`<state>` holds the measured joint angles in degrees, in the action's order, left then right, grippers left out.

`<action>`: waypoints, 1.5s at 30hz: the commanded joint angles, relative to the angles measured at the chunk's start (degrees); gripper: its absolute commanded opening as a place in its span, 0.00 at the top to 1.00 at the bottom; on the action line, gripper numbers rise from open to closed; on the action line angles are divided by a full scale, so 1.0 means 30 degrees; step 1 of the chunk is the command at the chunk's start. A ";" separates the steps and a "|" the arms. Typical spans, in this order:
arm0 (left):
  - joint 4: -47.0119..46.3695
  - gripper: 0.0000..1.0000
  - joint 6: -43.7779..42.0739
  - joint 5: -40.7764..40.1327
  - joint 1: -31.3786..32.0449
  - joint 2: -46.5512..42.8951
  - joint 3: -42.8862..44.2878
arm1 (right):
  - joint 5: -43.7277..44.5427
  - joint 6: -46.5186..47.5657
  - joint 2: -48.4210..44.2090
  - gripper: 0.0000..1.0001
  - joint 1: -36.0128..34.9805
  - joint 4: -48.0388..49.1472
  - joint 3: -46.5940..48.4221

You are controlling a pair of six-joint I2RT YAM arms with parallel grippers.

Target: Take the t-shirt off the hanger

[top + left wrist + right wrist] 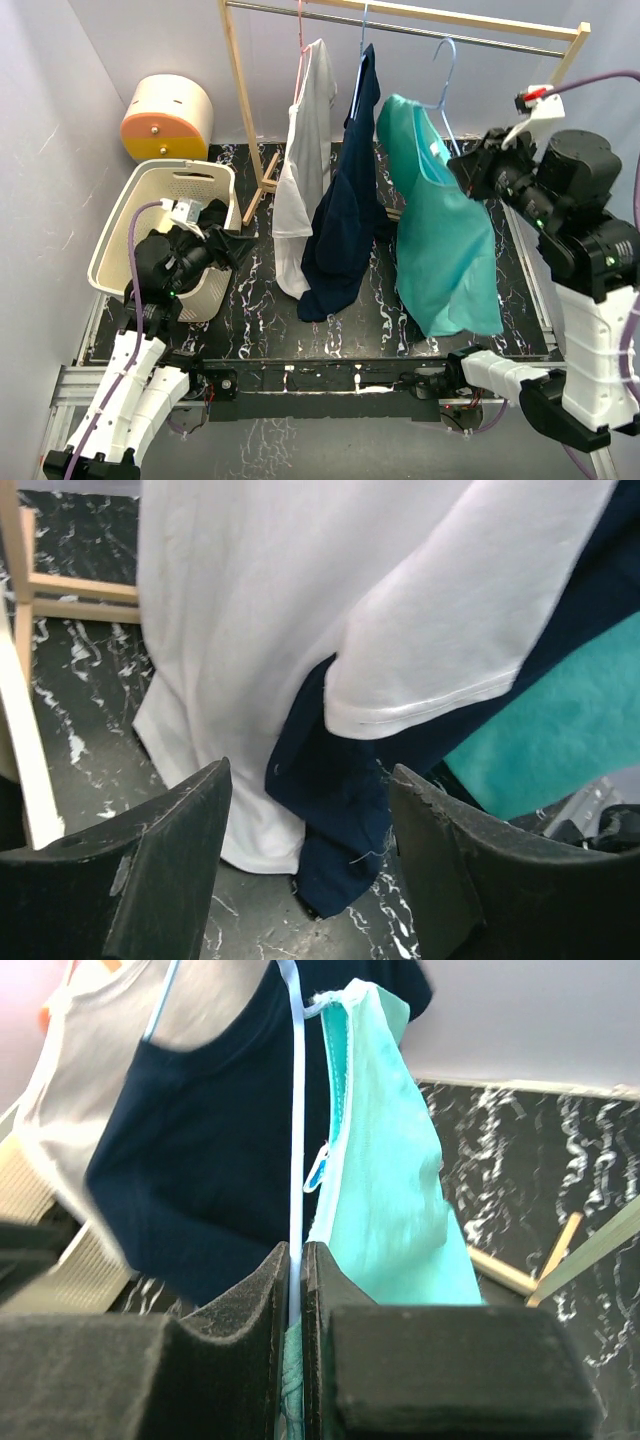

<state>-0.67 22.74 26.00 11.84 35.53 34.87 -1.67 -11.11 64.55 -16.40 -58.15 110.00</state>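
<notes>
Right gripper (295, 1260) is clamped tight on the thin wire of the pale blue hanger (295, 1110), jaws all but touching. Black marbled table (260, 310) underneath, wooden rack (240, 110) standing on it, navy and white garments hanging from the rail. Teal t-shirt (445, 250) is on that blue hanger, rightmost (draped down just beside the gripper), navy shirt (345, 220) in the middle, white shirt (305, 170) on the left. Over by the cream laundry basket (195, 180), left gripper (310, 780) stands open, nothing between its fingers, facing the white and navy hems.
</notes>
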 commanded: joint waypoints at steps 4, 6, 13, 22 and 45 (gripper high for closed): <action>-0.1116 0.35 0.0610 0.3770 0.0007 0.0981 0.4955 | -0.7267 -0.0593 -0.3774 0.92 -0.0011 -0.2861 -0.0867; -0.1159 0.34 0.0913 0.4696 -0.0002 0.1398 0.6974 | -0.9259 -0.0952 -0.4922 0.92 -0.0007 -0.2271 -0.1425; -0.4239 0.31 0.3917 0.6235 0.0008 0.2180 1.0608 | -1.5699 -0.2947 -0.6339 0.92 0.0019 0.1097 -0.0950; -0.8507 0.26 0.8339 0.9130 0.0006 0.5114 1.5189 | -1.8314 -0.4527 -0.5033 0.92 0.0562 0.4534 -0.1468; -0.8932 0.32 0.7304 1.0054 0.6532 1.2877 1.7690 | -2.1833 -0.8283 -0.0825 0.92 0.0799 1.5547 -0.6911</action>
<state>-34.13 54.87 58.59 23.49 72.34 83.61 -66.32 -34.65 62.08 -14.13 -20.10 87.83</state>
